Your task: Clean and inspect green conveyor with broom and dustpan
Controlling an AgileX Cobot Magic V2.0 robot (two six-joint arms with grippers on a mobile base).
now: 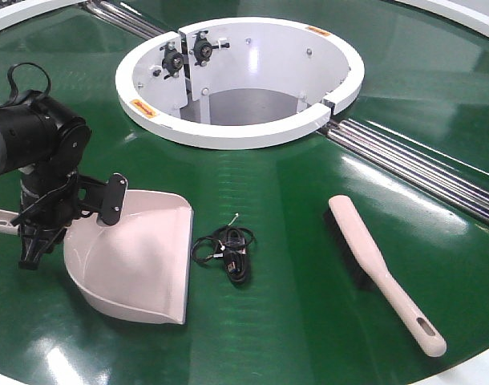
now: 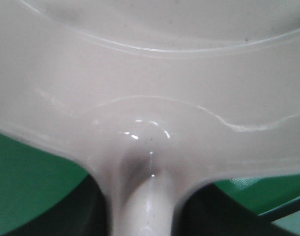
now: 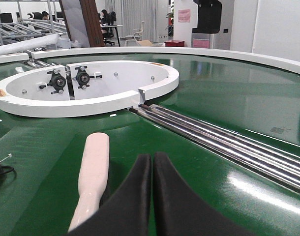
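The pale pink-beige dustpan (image 1: 136, 257) lies on the green conveyor (image 1: 309, 208) at the left, mouth toward the right. My left gripper (image 1: 36, 231) is shut on its handle, which fills the left wrist view (image 2: 145, 211) between two dark fingers (image 2: 81, 214). The broom (image 1: 381, 273) lies flat at the right, bristles to its left and slotted handle end toward the front. In the right wrist view the broom (image 3: 93, 172) lies just left of my right gripper (image 3: 152, 156), which is shut and empty above the belt (image 3: 214, 113). The right gripper is out of the front view.
A black coiled cable (image 1: 224, 250) lies on the belt just right of the dustpan's mouth. The white ring-shaped hub (image 1: 148, 112) stands at the back centre. Silver roller strips (image 1: 421, 168) run from the hub toward the right edge, also in the right wrist view (image 3: 224, 137).
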